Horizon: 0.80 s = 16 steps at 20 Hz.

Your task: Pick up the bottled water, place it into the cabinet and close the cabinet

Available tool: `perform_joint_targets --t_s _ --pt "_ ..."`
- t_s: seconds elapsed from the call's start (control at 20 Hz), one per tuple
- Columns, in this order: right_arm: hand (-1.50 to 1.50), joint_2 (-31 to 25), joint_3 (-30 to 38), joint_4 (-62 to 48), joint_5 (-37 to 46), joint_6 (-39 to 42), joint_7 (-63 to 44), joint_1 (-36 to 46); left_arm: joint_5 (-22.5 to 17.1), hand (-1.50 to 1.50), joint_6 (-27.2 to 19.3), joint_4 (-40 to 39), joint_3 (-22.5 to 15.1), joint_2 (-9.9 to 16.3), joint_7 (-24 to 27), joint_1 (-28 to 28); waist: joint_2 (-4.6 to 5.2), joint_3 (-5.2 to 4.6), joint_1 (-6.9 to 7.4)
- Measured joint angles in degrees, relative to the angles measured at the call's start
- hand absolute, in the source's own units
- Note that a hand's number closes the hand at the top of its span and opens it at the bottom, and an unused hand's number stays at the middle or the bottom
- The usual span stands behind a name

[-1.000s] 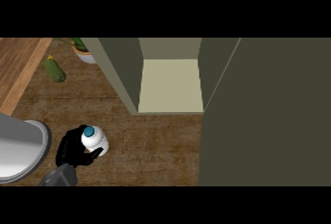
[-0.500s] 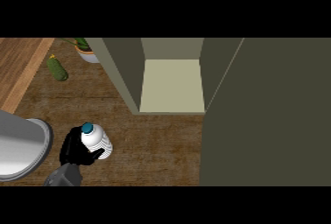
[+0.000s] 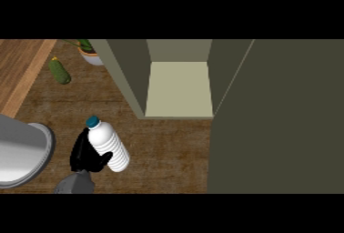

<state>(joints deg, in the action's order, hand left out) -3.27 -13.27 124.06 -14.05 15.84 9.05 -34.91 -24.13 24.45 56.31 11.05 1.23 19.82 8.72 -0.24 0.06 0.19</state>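
bottled water (image 3: pixel 110 144) white, teal cap | cucumber (image 3: pixel 59 72) green | cabinet (image 3: pixel 179 89) olive

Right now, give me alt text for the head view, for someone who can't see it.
A black hand grips a water bottle with a teal cap above the wooden counter. The open cabinet stands beyond it to the right, and a cucumber lies at upper left.
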Motion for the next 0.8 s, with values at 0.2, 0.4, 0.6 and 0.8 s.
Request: perform_joint_targets --t_s 0.2,0.4,0.6,0.8 --pt "-1.50 0.1 0.1 -1.0 -0.1 -0.1 0.0 1.1 -2.2 1.50 -6.8 10.0 -6.4 -0.8 -3.9 -1.7 0.00 0.00 -0.03" --pt "-1.50 0.4 -1.7 -1.0 0.8 -0.4 0.2 0.4 -2.7 1.50 -15.6 16.0 -12.3 -1.0 -6.6 0.1 0.06 -0.02 -0.33" --pt "-1.50 0.7 -2.8 -1.2 1.4 -0.9 0.4 1.0 -2.9 1.50 -24.3 18.1 -18.0 -1.1 -7.2 4.1 0.13 -0.04 -0.57" --pt "-1.50 0.4 -2.2 -1.0 0.5 -1.2 0.0 1.2 -2.8 1.50 -32.3 18.8 -21.8 -1.2 -9.5 9.6 0.17 -0.04 -0.75"
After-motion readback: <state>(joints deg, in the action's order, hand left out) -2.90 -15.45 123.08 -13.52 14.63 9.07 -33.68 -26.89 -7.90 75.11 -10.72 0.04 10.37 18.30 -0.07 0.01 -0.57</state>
